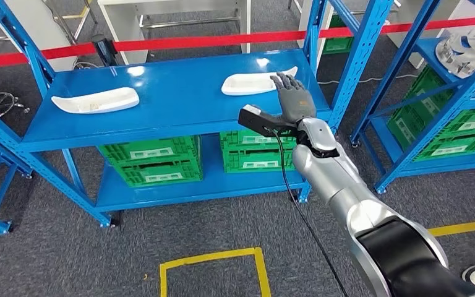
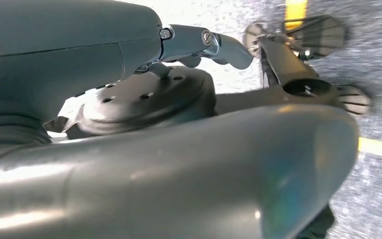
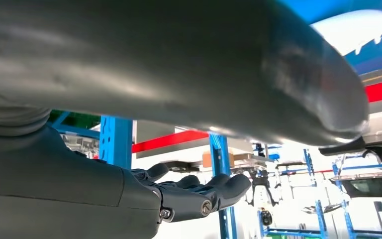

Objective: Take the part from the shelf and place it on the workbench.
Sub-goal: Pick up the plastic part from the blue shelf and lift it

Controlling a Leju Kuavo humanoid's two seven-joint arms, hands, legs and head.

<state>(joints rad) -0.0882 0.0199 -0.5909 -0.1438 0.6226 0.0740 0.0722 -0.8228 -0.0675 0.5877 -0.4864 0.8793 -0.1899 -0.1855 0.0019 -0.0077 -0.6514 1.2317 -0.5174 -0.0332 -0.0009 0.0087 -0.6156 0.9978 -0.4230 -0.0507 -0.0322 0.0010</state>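
Part (image 1: pixel 256 83) lies near the shelf's (image 1: pixel 179 133) front edge, right hand (image 1: pixel 292 96) spread, empty, just beside it.

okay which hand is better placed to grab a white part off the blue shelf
The right hand. It is raised over the shelf, fingers apart, holding nothing, right beside the nearer white part. The other white part lies farther away.

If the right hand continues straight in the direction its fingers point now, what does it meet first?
Most likely the white part on the blue shelf: the open right hand points at its near end. Their height difference is unclear.
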